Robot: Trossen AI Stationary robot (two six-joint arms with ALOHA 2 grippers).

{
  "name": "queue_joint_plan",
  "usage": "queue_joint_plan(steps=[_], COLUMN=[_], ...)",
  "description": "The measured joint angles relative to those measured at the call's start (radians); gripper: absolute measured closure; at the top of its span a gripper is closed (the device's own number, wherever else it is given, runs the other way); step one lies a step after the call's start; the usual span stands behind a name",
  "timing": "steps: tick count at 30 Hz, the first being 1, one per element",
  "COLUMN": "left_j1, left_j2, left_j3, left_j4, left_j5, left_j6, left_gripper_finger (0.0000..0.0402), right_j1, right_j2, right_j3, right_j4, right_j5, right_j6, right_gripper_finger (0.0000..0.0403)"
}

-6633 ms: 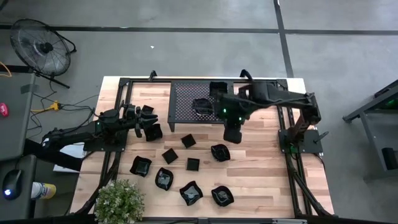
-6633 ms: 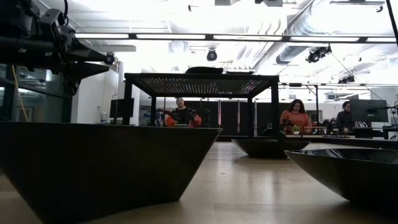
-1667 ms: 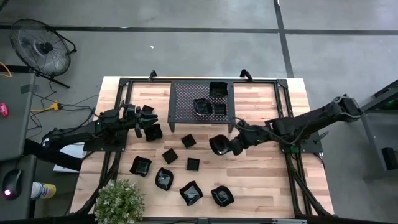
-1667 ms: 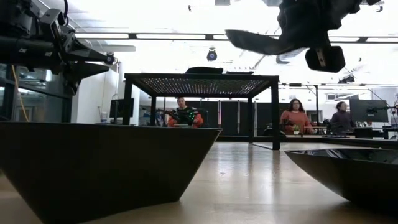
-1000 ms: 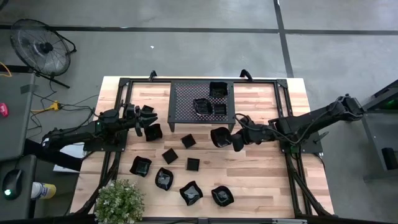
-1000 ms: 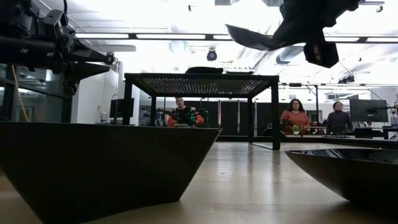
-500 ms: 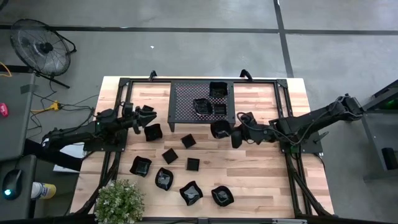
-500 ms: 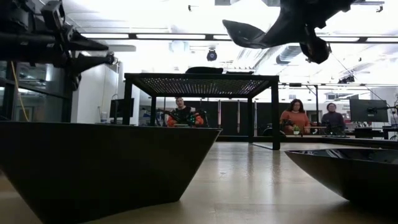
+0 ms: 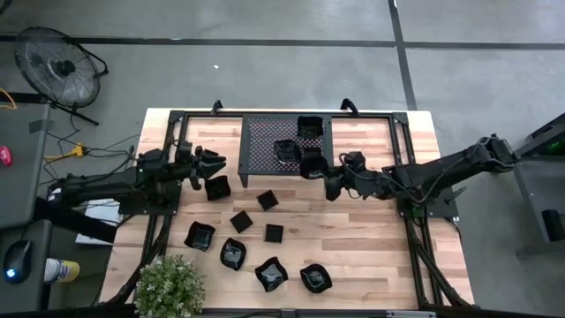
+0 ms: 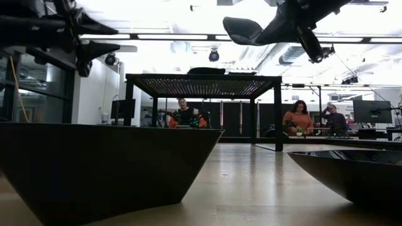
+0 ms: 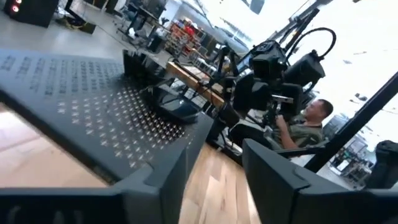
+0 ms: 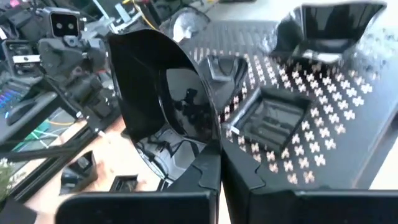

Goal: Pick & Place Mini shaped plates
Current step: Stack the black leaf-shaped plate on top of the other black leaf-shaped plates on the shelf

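Jaws of the right gripper (image 9: 328, 184), clamping a wavy-rimmed plate (image 9: 311, 166), are reaching the rack's (image 9: 265, 146) edge for placement, while the left gripper's (image 9: 208, 162) are spreading.

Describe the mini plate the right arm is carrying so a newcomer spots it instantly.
Find the black perforated rack at the table's far edge. At its right front corner the right tool pinches a glossy rounded plate. It is the only plate in the air, tilted on edge.
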Motion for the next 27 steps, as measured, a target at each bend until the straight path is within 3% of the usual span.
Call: queue_joint_plan(steps=[5,9,12,17,23,27], left_j1=[0.0,0.0,0.0,0.0,0.0,0.0], left_j2=[0.217,0.396,0.53,0.705,0.842,0.907], left_j3=[0.117,0.278,0.413,0.588,0.698,0.745], left_j4=[0.014,0.016,0.006,-0.028,-0.011,0.023], left_j5=[-0.001,0.011,-0.01,-0.133,-0.208,-0.206], left_j6=[0.023,0.065,0.119,0.21,0.282,0.336], left_gripper_finger=[0.018,0.0154,0.0154,0.0166,0.0176,0.0176], right_j1=[-0.057,-0.101,-0.122,-0.127,-0.116,-0.118], right_j2=[0.004,0.026,0.055,0.102,0.153,0.194], right_j3=[0.028,0.084,0.128,0.184,0.219,0.221], right_j4=[0.024,0.025,0.025,0.078,0.222,0.289], right_j5=[0.021,0.072,0.126,0.276,0.374,0.4], right_j6=[-0.099,-0.241,-0.347,-0.522,-0.749,-0.869], right_gripper_finger=[0.0403,0.0403,0.0403,0.0403,0.0403,0.0403])
